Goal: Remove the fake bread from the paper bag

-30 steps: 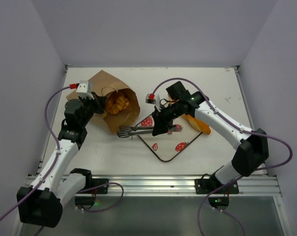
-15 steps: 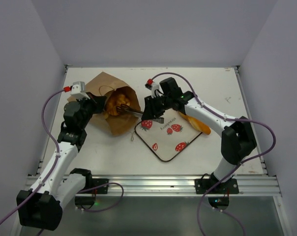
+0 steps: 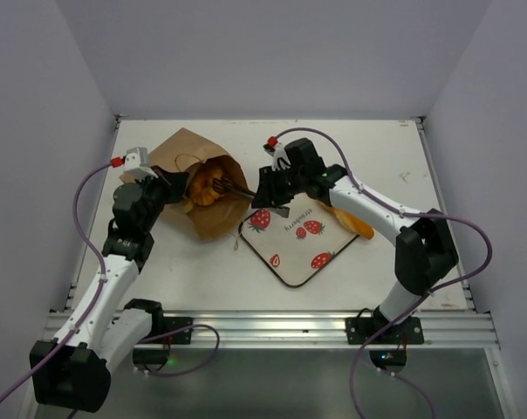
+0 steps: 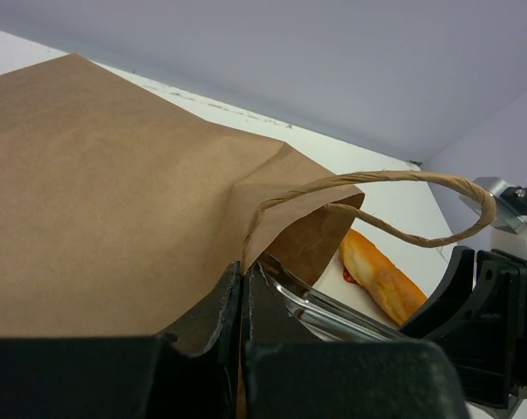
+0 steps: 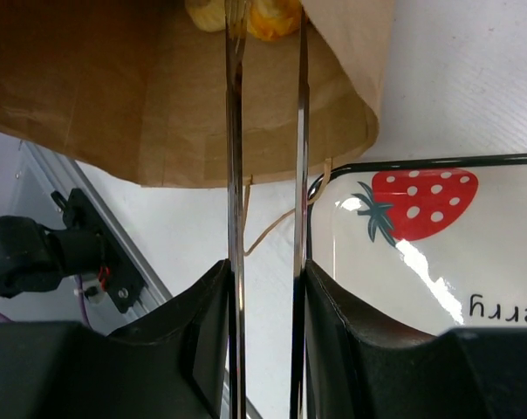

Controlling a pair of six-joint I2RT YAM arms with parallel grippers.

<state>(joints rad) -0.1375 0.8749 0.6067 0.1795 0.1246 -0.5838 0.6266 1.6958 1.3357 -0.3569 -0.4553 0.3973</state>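
The brown paper bag (image 3: 213,218) lies on its side with its mouth facing right. Golden fake bread (image 3: 202,186) shows inside the mouth. My left gripper (image 3: 172,192) is shut on the bag's upper rim, and in the left wrist view (image 4: 244,279) paper is pinched between the jaws. My right gripper (image 3: 265,190) is shut on metal tongs (image 3: 236,189) whose tips reach into the bag's mouth among the bread (image 5: 263,13). The tongs' arms (image 5: 236,175) stand slightly apart. A baguette (image 3: 351,220) lies at the tray's right edge.
The white strawberry-printed tray (image 3: 291,262) sits just right of the bag, under my right wrist. A twisted-paper handle (image 4: 377,185) loops out from the bag's rim. Another handle strand (image 5: 272,229) lies on the table between the bag and the tray (image 5: 420,262).
My right gripper has swung the tongs from over the tray's left corner up and left, so their tips are now inside the bag's mouth. The left gripper has kept its hold on the bag.
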